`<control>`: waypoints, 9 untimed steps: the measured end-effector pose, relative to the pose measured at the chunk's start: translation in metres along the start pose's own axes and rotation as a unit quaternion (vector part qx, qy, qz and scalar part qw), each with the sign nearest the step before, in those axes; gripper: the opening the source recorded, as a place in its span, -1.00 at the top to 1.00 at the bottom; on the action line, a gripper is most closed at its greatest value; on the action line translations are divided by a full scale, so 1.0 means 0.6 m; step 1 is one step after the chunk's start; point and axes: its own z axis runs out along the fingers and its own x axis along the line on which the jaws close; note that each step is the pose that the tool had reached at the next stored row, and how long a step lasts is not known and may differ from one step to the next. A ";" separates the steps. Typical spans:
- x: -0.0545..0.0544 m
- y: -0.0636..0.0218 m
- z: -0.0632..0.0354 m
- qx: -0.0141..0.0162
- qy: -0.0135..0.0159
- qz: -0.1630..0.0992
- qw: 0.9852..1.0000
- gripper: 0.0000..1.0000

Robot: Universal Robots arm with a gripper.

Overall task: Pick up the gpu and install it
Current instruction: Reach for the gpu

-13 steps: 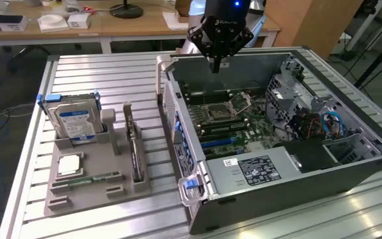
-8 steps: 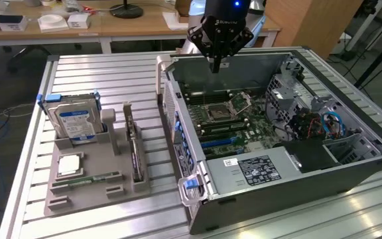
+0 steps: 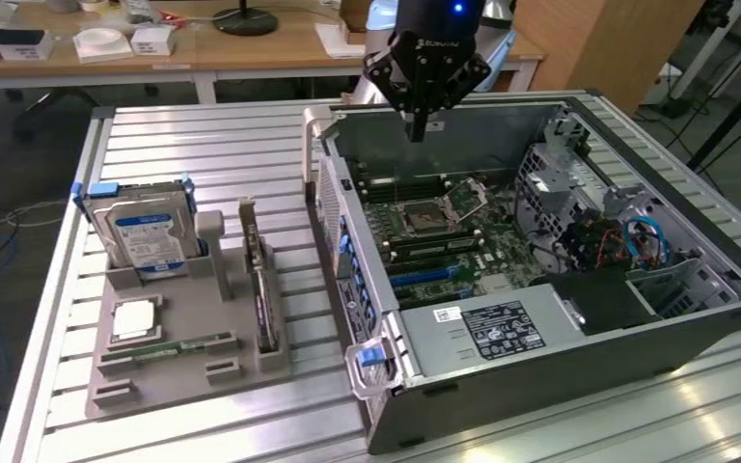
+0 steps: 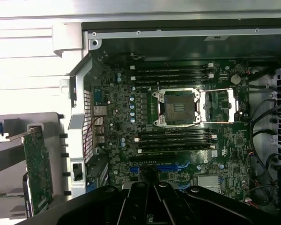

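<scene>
The gpu [image 3: 259, 285] is a thin card standing on edge in a slot of the grey holder [image 3: 197, 371], on the exterior view's left, beside the open computer case [image 3: 344, 241]. The wrist view shows the gpu [image 4: 37, 171] as a greenish board with a silver bracket at one end. My gripper [image 3: 416, 130] hangs over the far end of the case, above the motherboard [image 3: 442, 227] and well away from the gpu. It is shut with nothing in it. In the wrist view my gripper [image 4: 149, 182] points down at the blue expansion slots [image 4: 171, 167].
The holder also carries a hard drive [image 3: 146, 236] with a blue-white label, a square processor [image 3: 135, 323] and a narrow green memory stick [image 3: 165, 347]. Inside the case are a power supply [image 3: 500, 328] and cables [image 3: 628, 241]. Everything rests on a slatted metal table [image 3: 204, 154].
</scene>
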 end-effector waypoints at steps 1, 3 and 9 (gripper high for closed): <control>0.001 0.000 0.000 0.000 0.000 0.000 1.000 0.79; 0.005 0.000 0.001 0.000 0.000 0.000 1.000 0.79; 0.016 -0.001 0.001 0.000 0.000 0.000 1.000 0.79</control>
